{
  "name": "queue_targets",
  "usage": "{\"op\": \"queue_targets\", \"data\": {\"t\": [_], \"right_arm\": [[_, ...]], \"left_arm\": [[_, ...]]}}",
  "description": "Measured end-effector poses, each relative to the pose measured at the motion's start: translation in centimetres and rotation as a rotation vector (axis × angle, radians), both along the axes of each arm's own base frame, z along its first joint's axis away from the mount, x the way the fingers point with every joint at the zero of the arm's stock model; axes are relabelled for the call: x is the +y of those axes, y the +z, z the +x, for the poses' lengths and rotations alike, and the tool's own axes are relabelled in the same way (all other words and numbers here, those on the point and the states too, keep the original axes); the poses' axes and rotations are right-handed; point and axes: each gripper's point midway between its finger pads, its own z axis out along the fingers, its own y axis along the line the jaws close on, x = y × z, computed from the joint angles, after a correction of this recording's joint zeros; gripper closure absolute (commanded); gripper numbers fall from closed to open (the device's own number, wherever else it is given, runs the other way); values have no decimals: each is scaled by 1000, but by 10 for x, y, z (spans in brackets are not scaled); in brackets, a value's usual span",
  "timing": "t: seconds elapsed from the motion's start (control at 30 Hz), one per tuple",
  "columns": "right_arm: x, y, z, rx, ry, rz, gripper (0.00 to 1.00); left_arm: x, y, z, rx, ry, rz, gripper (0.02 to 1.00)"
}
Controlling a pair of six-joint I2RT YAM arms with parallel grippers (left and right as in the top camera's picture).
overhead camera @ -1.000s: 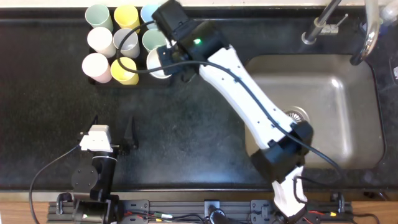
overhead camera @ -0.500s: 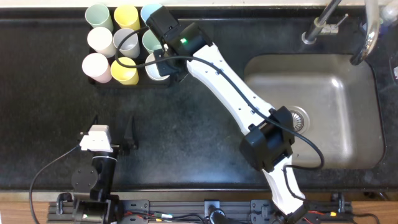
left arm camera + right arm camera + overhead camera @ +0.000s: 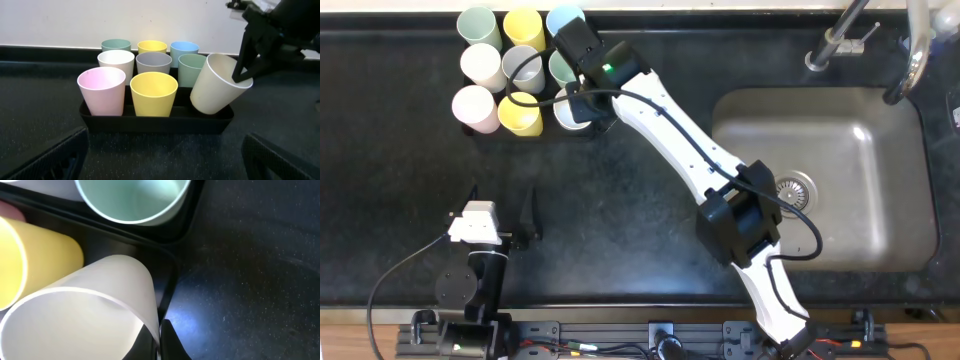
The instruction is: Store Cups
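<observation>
Eight cups upright in tray; ninth cup in right gripper.

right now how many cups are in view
9. In the tray, back row: green cup, yellow cup, blue cup; middle: white cup, grey cup, second green cup; front: pink cup, second yellow cup, tilted white cup in the right gripper. None seems hidden.

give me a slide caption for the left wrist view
Right tool holds a tilted white cup at the corner of a black tray beside eight upright cups
</observation>
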Motion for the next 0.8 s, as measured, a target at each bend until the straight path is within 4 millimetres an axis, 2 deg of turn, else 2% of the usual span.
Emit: {"op": "queue_targets", "data": {"t": [0.23,0.6,0.8], "right_arm": [[-2,-14,2,13,-17,-25,956],[-1,-13,5,1,-29,-22,956],[-1,-20,6,9,-29,-29,901]], "left_arm": [[0,0,0,0,0,0,18],[0,0,0,0,0,0,18],[0,0,0,0,0,0,18]]}}
